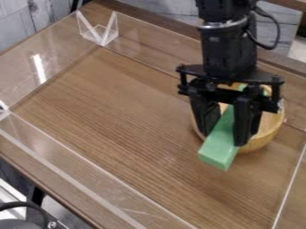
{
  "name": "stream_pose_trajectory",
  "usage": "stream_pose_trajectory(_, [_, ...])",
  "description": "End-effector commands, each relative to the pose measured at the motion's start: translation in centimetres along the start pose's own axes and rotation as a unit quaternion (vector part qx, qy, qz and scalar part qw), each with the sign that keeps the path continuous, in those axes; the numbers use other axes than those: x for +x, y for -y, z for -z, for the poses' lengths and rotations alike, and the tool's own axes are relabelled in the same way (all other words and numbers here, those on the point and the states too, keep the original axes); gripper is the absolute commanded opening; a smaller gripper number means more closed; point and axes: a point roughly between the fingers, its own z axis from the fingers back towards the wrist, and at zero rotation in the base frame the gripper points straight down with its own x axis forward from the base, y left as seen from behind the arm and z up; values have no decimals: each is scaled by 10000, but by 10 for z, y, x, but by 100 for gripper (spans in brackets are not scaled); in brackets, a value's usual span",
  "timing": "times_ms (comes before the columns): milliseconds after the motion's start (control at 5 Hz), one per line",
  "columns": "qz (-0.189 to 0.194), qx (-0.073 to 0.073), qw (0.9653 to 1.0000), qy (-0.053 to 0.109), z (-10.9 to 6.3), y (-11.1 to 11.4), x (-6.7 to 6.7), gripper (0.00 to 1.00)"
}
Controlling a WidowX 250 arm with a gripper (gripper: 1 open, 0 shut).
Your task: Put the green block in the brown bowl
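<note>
The green block (223, 145) hangs tilted above the wooden tabletop, its middle pinched between the black fingers (205, 120) of my gripper (226, 125), which is shut on it and points steeply down. The brown bowl (270, 125) sits just behind and to the right of the gripper. Most of the bowl is hidden by the fingers and the block. The block's lower end is in front of the bowl's near rim.
A clear acrylic wall (48, 63) rings the wooden table (107, 107). A clear V-shaped stand (96, 27) stands at the back left. Black cables (277, 31) hang at the top right behind the arm.
</note>
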Motion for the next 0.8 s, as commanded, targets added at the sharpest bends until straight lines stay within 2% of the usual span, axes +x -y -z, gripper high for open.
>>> stream_pose_trajectory(0, [114, -67, 9987, 502, -22, 5, 8, 0])
stream_pose_trajectory(600, [171, -96, 9974, 695, -21, 1, 15, 0])
